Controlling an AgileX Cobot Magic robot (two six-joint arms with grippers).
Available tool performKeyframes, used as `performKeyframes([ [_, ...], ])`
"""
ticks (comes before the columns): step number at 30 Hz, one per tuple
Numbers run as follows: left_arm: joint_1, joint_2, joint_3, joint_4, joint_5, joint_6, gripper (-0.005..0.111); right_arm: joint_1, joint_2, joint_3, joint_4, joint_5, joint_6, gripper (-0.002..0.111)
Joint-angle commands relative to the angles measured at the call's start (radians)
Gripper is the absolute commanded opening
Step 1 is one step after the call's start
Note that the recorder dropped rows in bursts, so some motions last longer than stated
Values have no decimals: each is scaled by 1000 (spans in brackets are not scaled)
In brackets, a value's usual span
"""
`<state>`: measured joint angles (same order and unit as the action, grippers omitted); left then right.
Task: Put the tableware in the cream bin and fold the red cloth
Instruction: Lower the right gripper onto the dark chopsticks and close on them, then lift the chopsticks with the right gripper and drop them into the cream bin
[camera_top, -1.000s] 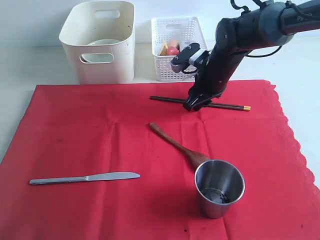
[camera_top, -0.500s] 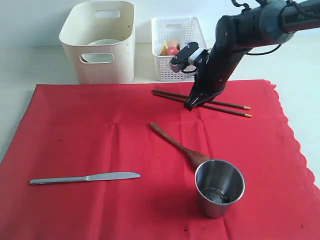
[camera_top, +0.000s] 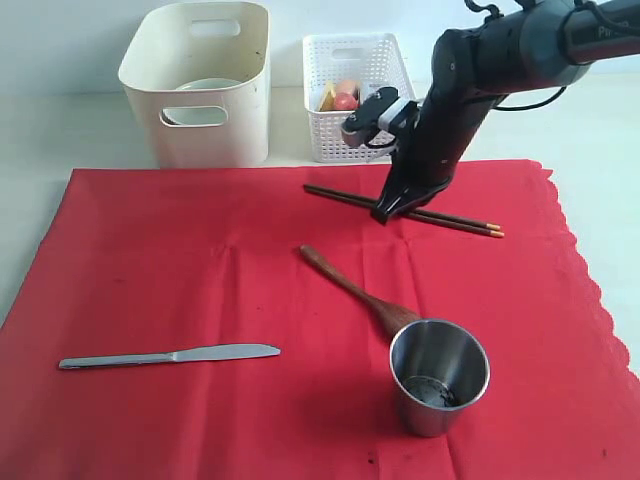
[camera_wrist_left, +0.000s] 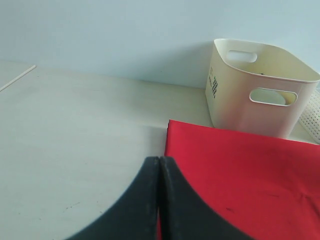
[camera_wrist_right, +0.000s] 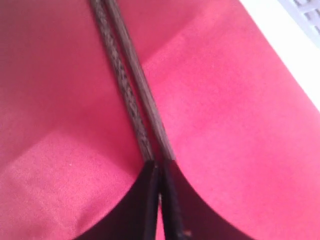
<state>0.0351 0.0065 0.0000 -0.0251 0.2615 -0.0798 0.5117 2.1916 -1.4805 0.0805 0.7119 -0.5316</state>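
Red scalloped-edge cloth (camera_top: 200, 260) covers the bench (camera_top: 60, 130). On it, the right jaws are shut over two dark chopsticks (camera_top: 450, 219). One brown wooden spoon (camera_top: 350, 287) lies near, its bowl partly hidden behind one steel cup (camera_top: 438, 375). One steel table knife (camera_top: 170, 355) lies well apart. Beyond the cloth stand one tall cream plastic bin (camera_top: 215, 140), holding a white bowl (camera_top: 205, 86), and one white lattice basket (camera_top: 345, 130). The left jaws are pressed together, empty.

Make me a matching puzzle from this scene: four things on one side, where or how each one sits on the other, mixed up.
Things:
1 knife
2 cup
3 chopsticks
4 cream bin

States:
a under the shut jaws
b standing upright on the cloth
c off the cloth
d lying flat, untouched

Pairs: 1-d, 2-b, 3-a, 4-c
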Motion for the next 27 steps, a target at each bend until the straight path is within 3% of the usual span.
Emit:
performKeyframes([
  [1,2,-7,0,-3,-4,-4,1,-1,-33,8,-11,30,1,16],
  [5,2,-7,0,-3,-4,-4,1,-1,-63,8,-13,46,-11,31],
  [12,2,-7,0,-3,-4,-4,1,-1,-59,8,-44,60,-19,45],
  [24,2,-7,0,-3,-4,-4,1,-1,13,8,-55,87,-28,44],
  [27,2,-7,0,-3,-4,-4,1,-1,13,8,-55,136,-55,32],
])
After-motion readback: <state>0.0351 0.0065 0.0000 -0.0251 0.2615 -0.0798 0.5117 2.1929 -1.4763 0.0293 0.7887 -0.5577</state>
